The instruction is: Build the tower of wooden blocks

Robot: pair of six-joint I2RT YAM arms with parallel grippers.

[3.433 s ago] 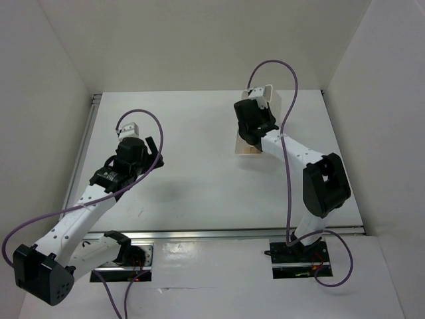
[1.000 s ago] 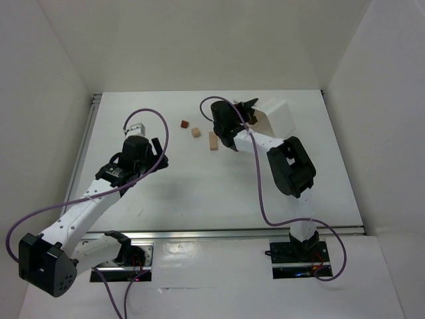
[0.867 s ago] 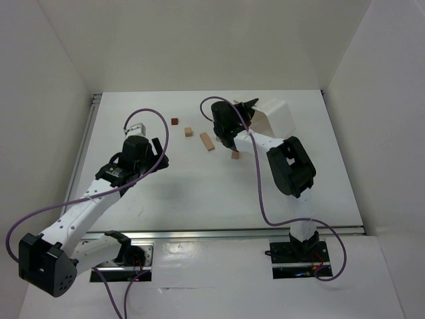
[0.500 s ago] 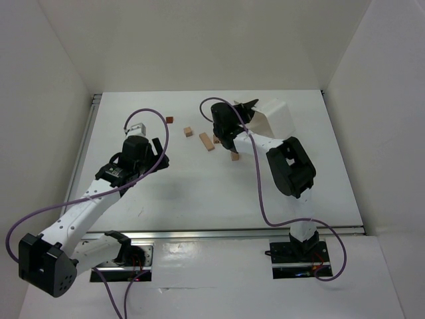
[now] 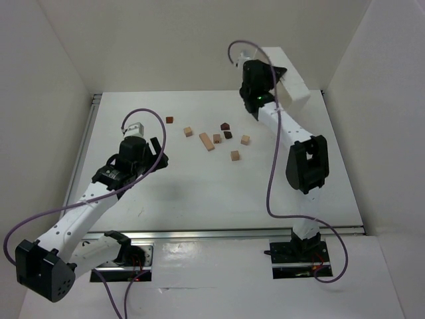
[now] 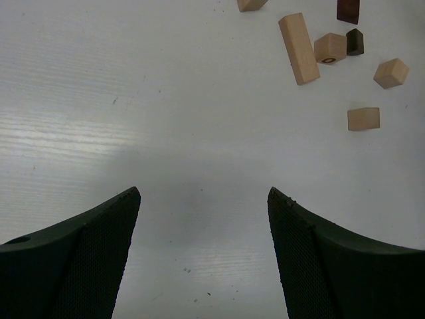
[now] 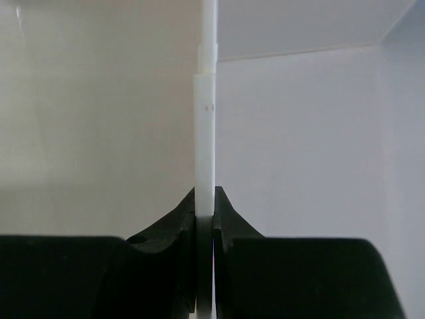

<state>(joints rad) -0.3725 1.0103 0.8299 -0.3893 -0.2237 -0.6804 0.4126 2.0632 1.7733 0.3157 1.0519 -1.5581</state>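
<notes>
Several small wooden blocks lie scattered on the white table: a long pale block [image 5: 207, 141] [image 6: 298, 48], a pale cube [image 5: 188, 131], an orange-tan cube [image 5: 234, 155] [image 6: 363, 119], another tan cube [image 5: 245, 139] [image 6: 390, 72], dark brown pieces [image 5: 225, 125] [image 5: 170, 120] [image 6: 354, 42]. My left gripper [image 5: 154, 154] [image 6: 202, 252] is open and empty, well above the table, left of the blocks. My right gripper [image 5: 271, 83] [image 7: 204, 219] is shut on the wall of the white plastic tray [image 5: 287, 81] [image 7: 206, 133], held high at the back.
White walls enclose the table on three sides. A metal rail [image 5: 219, 232] runs along the near edge by the arm bases. A purple cable [image 5: 275, 173] hangs along the right arm.
My right arm has lifted the white tray up and back to the right, away from the table. More blocks now lie loose in the middle. The left arm has barely moved.
</notes>
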